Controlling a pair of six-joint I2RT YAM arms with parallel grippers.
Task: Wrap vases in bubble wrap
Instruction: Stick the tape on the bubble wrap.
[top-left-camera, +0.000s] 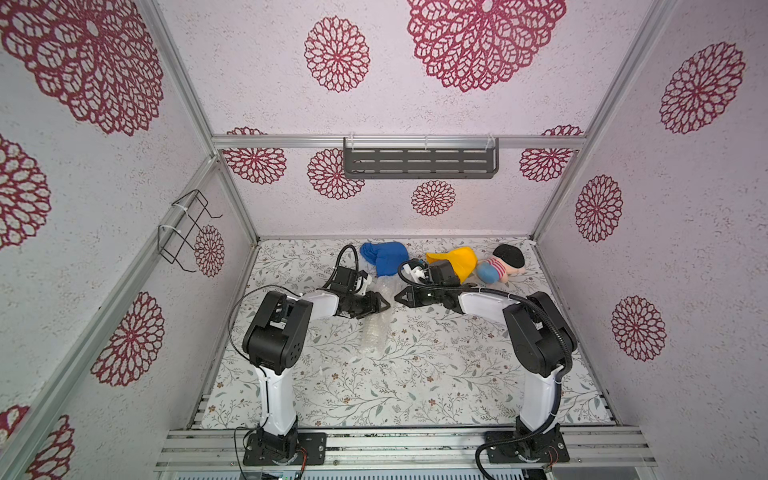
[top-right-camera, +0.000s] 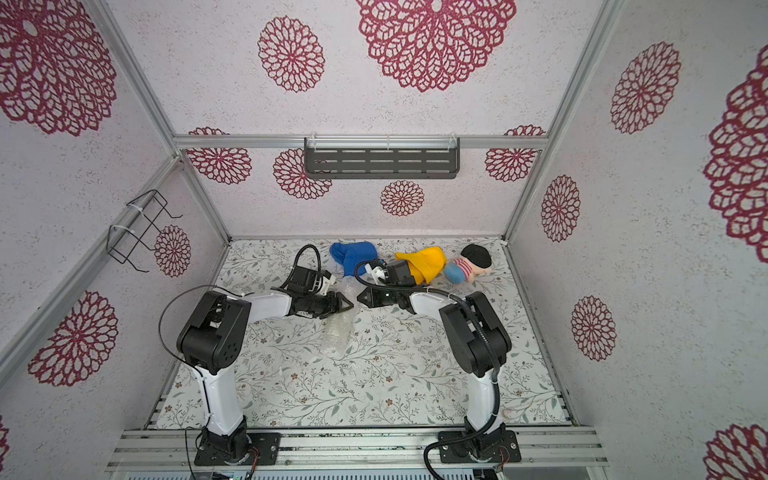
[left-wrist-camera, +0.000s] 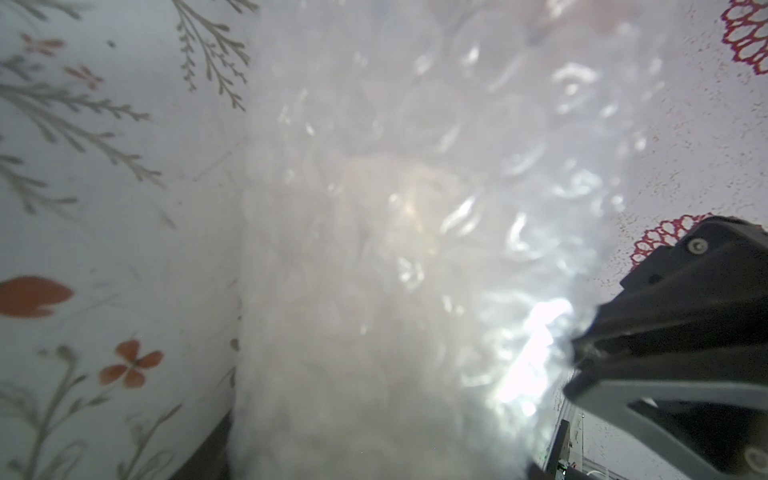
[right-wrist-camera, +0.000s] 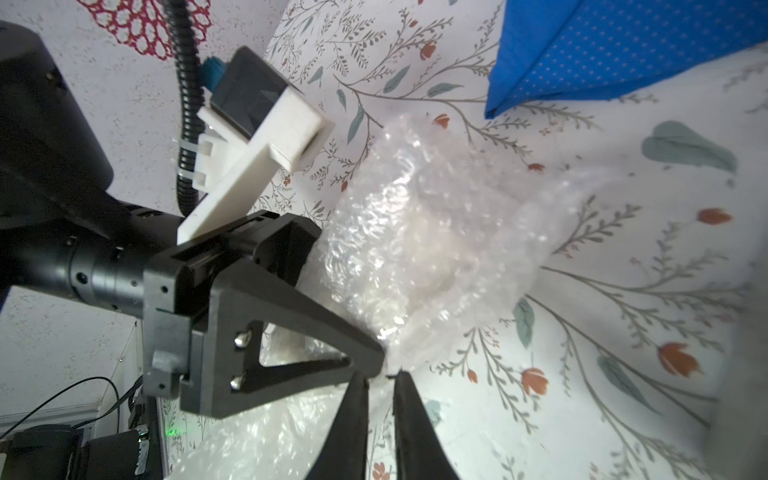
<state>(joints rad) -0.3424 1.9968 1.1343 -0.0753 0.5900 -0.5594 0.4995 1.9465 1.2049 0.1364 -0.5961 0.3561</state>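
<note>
- White textured walls (top-left-camera: 257, 83) printed with large crimson flower rosettes close in the back and both sides.
- Silver aluminium frame bars (top-left-camera: 399, 141) run up the corners and across the back wall.
- A dark slotted shelf (top-left-camera: 420, 164) hangs from the crossbar, upper centre.
- A black wire rack (top-left-camera: 187, 232) is tied to the left rail.
- The bench (top-left-camera: 415, 374) has a pale covering of leafy sprigs and small flowers.
- The light is bright and even.

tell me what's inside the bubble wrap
Through the bubble wrap only a pale, blurred shape shows, likely the vase. Its ribs, neck and mouth are covered by the layers and cannot be made out.
</note>
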